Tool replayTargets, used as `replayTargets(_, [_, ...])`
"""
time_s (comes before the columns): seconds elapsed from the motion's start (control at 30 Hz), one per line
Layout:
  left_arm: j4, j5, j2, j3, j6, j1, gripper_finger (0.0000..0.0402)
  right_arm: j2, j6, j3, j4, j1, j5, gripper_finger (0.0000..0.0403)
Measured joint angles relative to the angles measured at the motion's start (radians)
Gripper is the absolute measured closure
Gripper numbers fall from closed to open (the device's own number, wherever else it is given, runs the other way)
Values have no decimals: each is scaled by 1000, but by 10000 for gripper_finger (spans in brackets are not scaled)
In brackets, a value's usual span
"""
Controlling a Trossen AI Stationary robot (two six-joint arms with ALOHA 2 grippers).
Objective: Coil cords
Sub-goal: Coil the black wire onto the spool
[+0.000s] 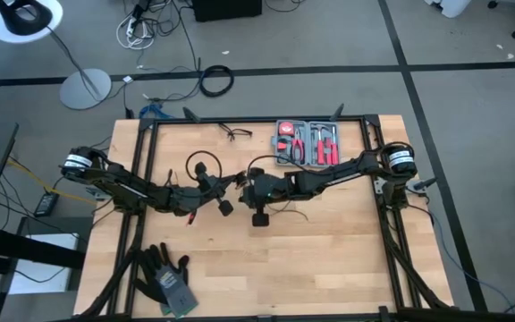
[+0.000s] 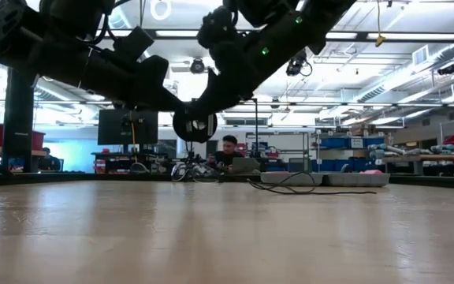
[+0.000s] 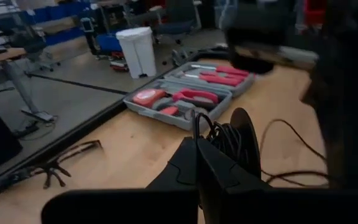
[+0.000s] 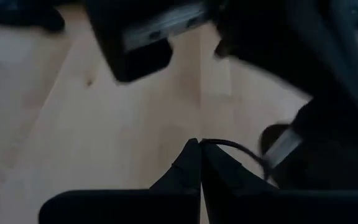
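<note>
Cord [image 3: 229, 134] pinched in left pincer [image 3: 197, 144]

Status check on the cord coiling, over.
Left gripper shut on the cord, coil bunched at its tips. Right gripper shut on the same cord, mid-table. Tool case and glasses behind, clear of the work.

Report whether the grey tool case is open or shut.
Open. The tool case lies lid-back at the table's far edge, red-handled tools exposed in both halves.

A light wooden table [image 1: 329, 259] carries a grey tool case [image 1: 307, 143], wire glasses [image 1: 236, 133], black gloves [image 1: 163, 275] and thin black cable [image 1: 193, 163].
</note>
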State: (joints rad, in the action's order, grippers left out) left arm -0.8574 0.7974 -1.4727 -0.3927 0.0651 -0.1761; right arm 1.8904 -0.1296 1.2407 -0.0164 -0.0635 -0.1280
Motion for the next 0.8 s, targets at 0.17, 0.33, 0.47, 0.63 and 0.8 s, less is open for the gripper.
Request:
replayTargets(0.17, [-56,65,0,0,22,0,401,0,77,-22,34,-6,-32,403])
replayTargets(0.33, [-196,84,1,32,47,0,401,-1,146,-149,-147,-29,-58,403])
replayTargets(0.47, [-345,65,1,93,84,0,401,5,194,-287,-478,-39,-59,403])
replayTargets(0.63, [-437,-12,1,144,129,14,401,85,256,-371,-778,-18,-134,403])
replayTargets(0.8, [-477,-89,2,152,128,37,401,183,317,-330,-822,6,-128,391])
